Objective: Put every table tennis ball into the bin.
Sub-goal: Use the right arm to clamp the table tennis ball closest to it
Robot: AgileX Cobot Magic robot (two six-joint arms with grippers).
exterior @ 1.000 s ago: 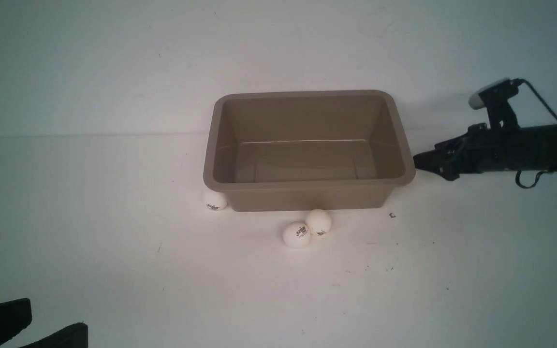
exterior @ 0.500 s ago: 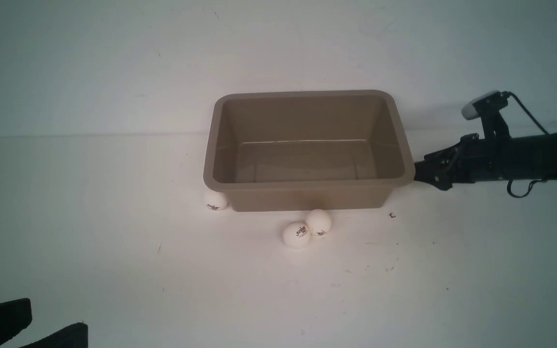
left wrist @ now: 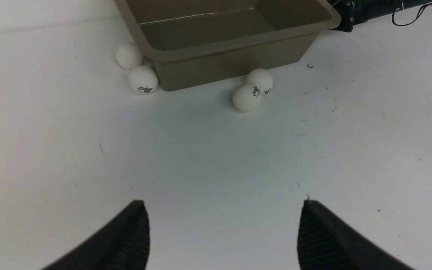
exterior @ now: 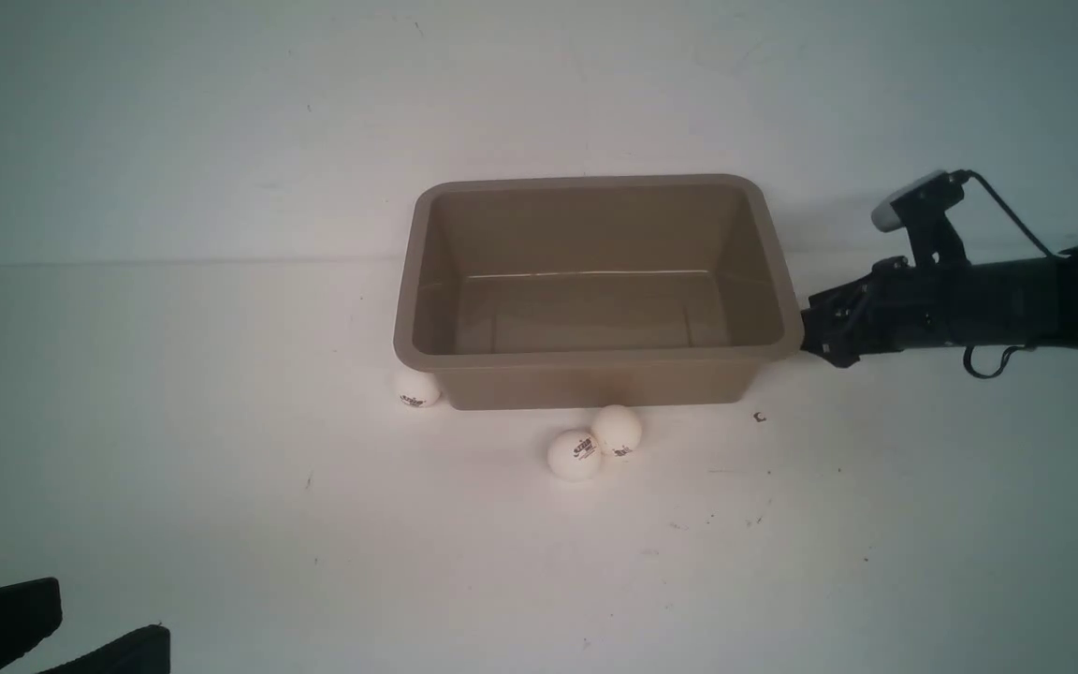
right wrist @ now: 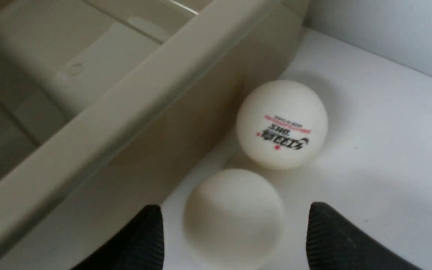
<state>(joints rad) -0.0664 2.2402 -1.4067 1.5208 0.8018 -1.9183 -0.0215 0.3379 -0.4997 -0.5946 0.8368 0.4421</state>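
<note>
**Right fingers spread around a ball at the bin's right wall**

The right fingers (right wrist: 144, 240) stand apart and released. A plain-faced table tennis ball (right wrist: 234, 210) lies between them on the white surface (right wrist: 381, 157), with a sliver of gap on each side, so nothing is gripped. Just beyond it sits a logo ball (right wrist: 281, 123), its dark-and-red print turned to the wrist camera. Both lie close to the outer right wall of the taupe bin (right wrist: 133, 108), below its flared rim. Room is tight on the bin side, and the surface is open on the other. In the front view the right arm (exterior: 969, 304) reaches in level from the right, its tip just beside the bin's rim; these two balls are hidden there.

The left fingers (left wrist: 129, 240) are also spread wide with nothing between them, high at the near left, well apart from everything. Bare surface runs from them to the bin.

In front of the bin's near wall a front ball (exterior: 574, 455) touches a rear ball (exterior: 616, 430), which sits just beside that wall. At the near left corner a corner ball (exterior: 415, 388) rests against the bin. The left wrist view shows a side ball (left wrist: 129, 56) just behind it along the left wall.
</note>
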